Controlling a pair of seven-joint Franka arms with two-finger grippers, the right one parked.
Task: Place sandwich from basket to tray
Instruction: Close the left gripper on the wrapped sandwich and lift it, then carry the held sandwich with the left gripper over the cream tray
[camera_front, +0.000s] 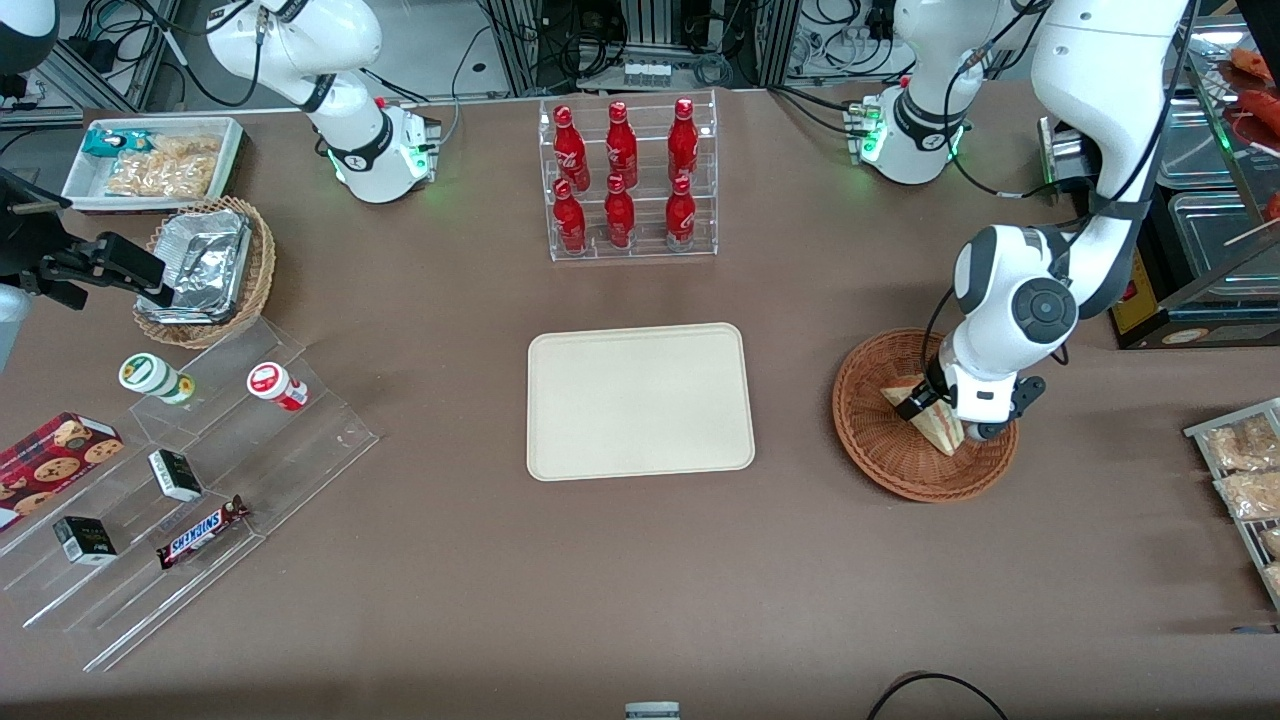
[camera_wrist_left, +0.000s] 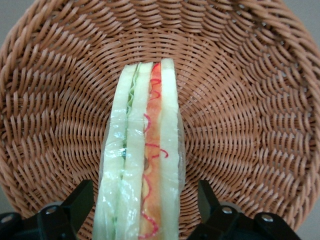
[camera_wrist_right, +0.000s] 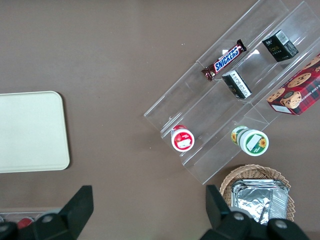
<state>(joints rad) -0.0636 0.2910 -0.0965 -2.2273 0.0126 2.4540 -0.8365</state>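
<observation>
snickers bar (camera_front: 202, 532) and small dark boxes (camera_front: 84, 540) on the clear stepped stand (camera_front: 190, 500), nearest the front camera, at the parked arm's end of the worktop (camera_front: 500, 600). basket (camera_front: 880, 460), reddish-brown wicker, toward the working arm's end. sandwich (camera_front: 930, 415) in the basket, standing on edge, red and green filling showing (camera_wrist_left: 145, 170). hand (camera_front: 940, 415) lowered into the basket, its fingers (camera_wrist_left: 75, 205) spread to either side of the sandwich, a gap visible on each side. tray (camera_front: 640, 400), cream, mid-worktop, well apart from the basket, nothing on it. red bottles (camera_front: 620, 180), six, in a clear rack (camera_front: 632, 100), farthest from the camera.
</observation>
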